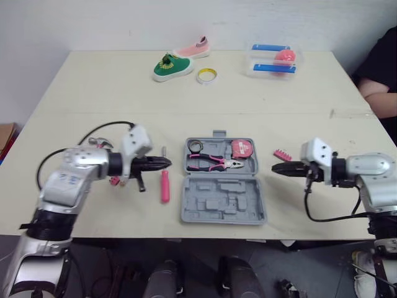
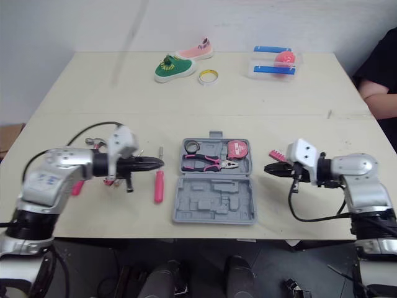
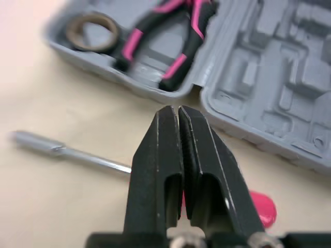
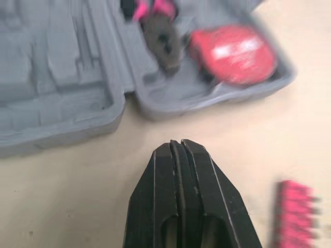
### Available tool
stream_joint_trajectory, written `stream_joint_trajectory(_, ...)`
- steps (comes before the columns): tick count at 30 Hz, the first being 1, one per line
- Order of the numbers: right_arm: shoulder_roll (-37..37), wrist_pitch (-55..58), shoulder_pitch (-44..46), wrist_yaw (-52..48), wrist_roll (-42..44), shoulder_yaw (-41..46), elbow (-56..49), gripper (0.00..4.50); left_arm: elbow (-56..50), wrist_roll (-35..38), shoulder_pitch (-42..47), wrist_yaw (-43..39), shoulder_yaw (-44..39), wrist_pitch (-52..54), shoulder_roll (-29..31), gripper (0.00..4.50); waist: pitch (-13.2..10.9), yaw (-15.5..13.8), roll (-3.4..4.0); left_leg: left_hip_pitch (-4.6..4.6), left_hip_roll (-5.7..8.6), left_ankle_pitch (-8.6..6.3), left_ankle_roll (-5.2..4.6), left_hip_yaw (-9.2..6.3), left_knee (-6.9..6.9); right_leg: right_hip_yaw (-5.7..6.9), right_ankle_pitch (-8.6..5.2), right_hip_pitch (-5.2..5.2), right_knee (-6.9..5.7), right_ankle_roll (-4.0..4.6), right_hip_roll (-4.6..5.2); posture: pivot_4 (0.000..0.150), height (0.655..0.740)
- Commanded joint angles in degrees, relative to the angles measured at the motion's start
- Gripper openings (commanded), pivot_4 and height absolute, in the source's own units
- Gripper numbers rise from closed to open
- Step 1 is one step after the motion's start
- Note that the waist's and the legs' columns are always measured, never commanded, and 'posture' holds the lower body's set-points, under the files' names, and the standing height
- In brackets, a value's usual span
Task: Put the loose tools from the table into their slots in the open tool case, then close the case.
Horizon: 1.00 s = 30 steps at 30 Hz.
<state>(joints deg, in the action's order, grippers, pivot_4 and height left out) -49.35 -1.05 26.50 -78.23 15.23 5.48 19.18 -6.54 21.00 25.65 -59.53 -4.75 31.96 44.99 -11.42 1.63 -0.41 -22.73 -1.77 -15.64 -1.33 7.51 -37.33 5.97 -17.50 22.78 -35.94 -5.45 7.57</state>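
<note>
A beige table (image 1: 93,81) is seen, with the grey tool case (image 1: 223,208) laid open near its front edge, between the two arms. The left gripper (image 1: 166,162) is held just left of the case, its fingers pressed together on nothing, over the pink-handled screwdriver (image 1: 165,186), which is left loose on the table beside the case. The right gripper (image 1: 277,167) is likewise closed and empty, pointed at the case's right side. Pink-and-black pliers (image 1: 211,162) and a red tape measure (image 1: 242,149) are seated in the far half of the case. A small pink bit strip (image 1: 282,154) is left on the table near the right gripper.
</note>
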Motion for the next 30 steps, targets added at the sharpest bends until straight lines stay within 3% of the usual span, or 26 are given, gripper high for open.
stream_joint_trajectory(1, -4.5, -2.4, -4.0, -1.8, 4.5, 8.3, 1.8, 1.41, 2.1, 4.2, -9.0, -4.3, -15.6, -8.4, 3.4, 0.57, 0.0, 0.0, 0.0, 0.0, -0.02, 0.0, 0.0, -0.01, 0.05, 0.02, 0.0, 0.0, 0.0, 0.0, 0.0, 0.15, 0.74)
stream_joint_trajectory(2, -5.4, -3.1, -5.4, -1.8, 4.2, 9.1, 2.3, 1.78, 2.9, 5.0, -11.4, -4.6, -18.5, -9.5, 3.6, 0.71, 0.0, 0.0, 0.0, 0.0, -0.04, 0.0, 0.0, 0.0, 0.06, 0.03, 0.0, 0.0, -0.01, 0.0, 0.0, 0.15, 0.74)
stream_joint_trajectory(6, -5.6, -11.0, -8.7, 4.9, 4.4, 16.7, 9.7, 3.65, 13.5, 4.9, -19.9, 0.9, -37.0, -14.5, 5.7, 2.44, 0.0, 0.1, -0.05, 0.09, -0.03, -0.14, -0.1, 0.04, 0.0, 0.01, 0.0, -0.06, 0.06, 0.0, 0.08, 0.15, 0.74)
stream_joint_trajectory(8, -6.2, -12.2, -9.9, 4.7, 5.3, 18.7, 13.7, 4.5, 18.1, 4.3, -24.0, 0.2, -41.7, -17.1, 7.7, 3.38, -0.1, 0.2, -0.13, 0.2, -0.03, -0.3, -0.25, 0.04, 0.04, -0.01, 0.0, -0.1, 0.05, 0.0, 0.14, 0.15, 0.74)
stream_joint_trajectory(10, -6.1, -16.0, -11.2, 0.6, 8.0, 21.7, 18.0, 4.5, 21.8, 3.4, -28.9, -0.8, -44.9, -19.6, 9.0, 4.32, -0.1, 0.2, -0.13, 0.36, -0.03, -0.41, -0.11, 0.06, 0.15, -0.03, -0.01, -0.18, 0.12, 0.02, 0.16, 0.15, 0.74)
stream_joint_trajectory(15, -9.6, -22.7, -11.4, 1.0, 6.4, 23.7, 30.7, 4.5, 32.7, 3.0, -32.7, 0.9, -49.8, -24.6, 11.7, 4.42, -0.1, 0.0, -0.1, 0.39, -0.02, -0.68, 0.04, 0.05, 0.21, -0.02, -0.01, -0.21, 0.23, 0.03, 0.25, 0.15, 0.74)
stream_joint_trajectory(20, -10.0, -23.0, -8.7, 0.0, 6.4, 22.2, 34.0, 4.5, 31.7, 3.3, -32.1, 2.3, -48.1, -27.7, 11.4, 4.42, -0.1, 0.3, -0.11, 0.43, -0.04, -0.73, 0.04, 0.0, 0.24, -0.17, -0.01, -0.2, 0.22, 0.1, 0.39, 0.15, 0.74)
stream_joint_trajectory(25, -4.3, -18.3, -5.1, -3.2, 9.7, 18.8, 23.9, 4.5, 16.9, 7.5, -32.3, 3.1, -42.9, -20.4, 8.9, 4.42, 0.0, 1.0, -0.12, 0.42, -0.08, -0.75, 0.13, 0.0, 0.35, -0.35, -0.04, -0.18, 0.22, 0.17, 0.39, 0.15, 0.74)
stream_joint_trajectory(30, 1.9, -10.9, -6.1, -2.9, 13.3, 14.8, 8.8, 4.5, -0.5, 12.4, -31.9, 9.0, -35.4, -4.4, 7.8, 4.42, -0.1, 1.2, -0.1, 0.39, -0.07, -0.59, 0.39, 0.05, 0.33, -0.26, -0.04, -0.18, 0.11, 0.16, 0.39, 0.15, 0.74)
